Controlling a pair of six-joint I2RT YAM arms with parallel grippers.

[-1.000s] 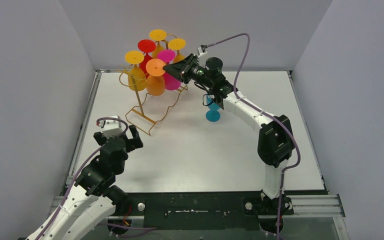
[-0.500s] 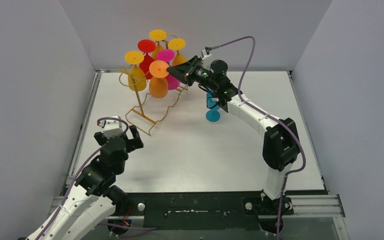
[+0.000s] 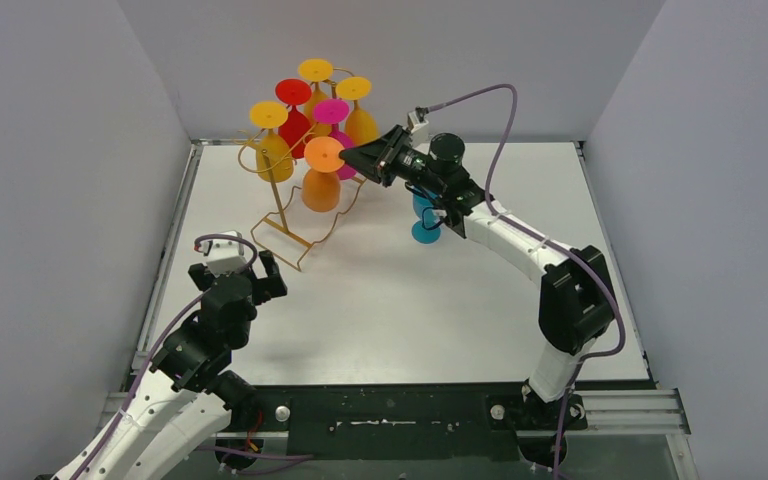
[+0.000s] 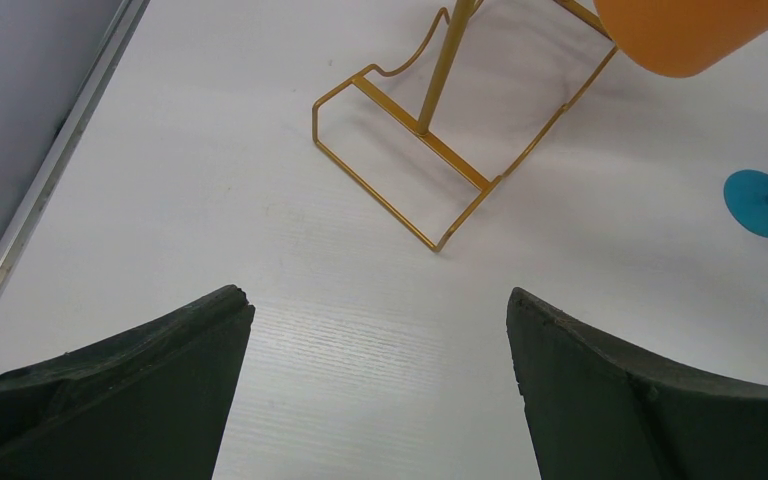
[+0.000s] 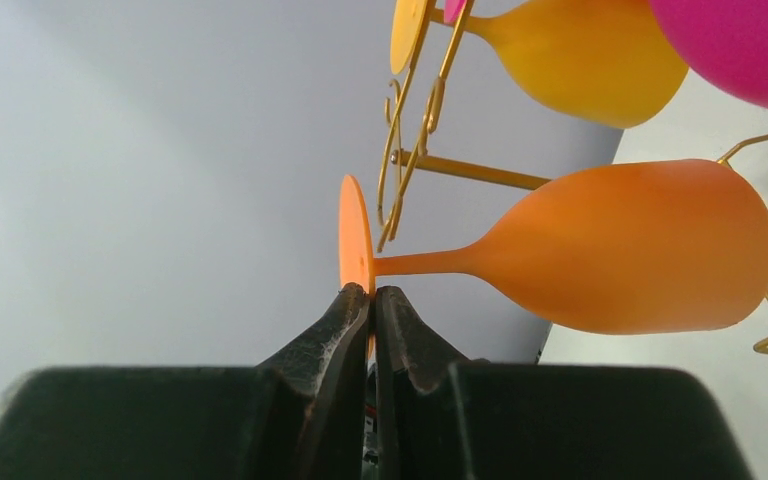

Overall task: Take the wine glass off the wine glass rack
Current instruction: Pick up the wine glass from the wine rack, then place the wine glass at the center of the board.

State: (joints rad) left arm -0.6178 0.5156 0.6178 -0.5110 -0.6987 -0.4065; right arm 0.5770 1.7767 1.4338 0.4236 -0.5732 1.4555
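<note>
By the gold wire rack (image 5: 465, 172), right fingers (image 5: 335, 330) pinch the disc-footed orange glass (image 5: 630, 245).

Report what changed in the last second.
The right claw, shut on the foot of the orange wine glass, drew it rightward and lower in the top view, away from the others on the wine glass rack; its arm swung right too. The left claw, open, the rack, the hanging glasses and the blue glass stayed put.

Orange wine glass (image 5: 620, 250) inverted (foot uppermost), at near side of upright gold wire rack (image 4: 423, 131).
</note>
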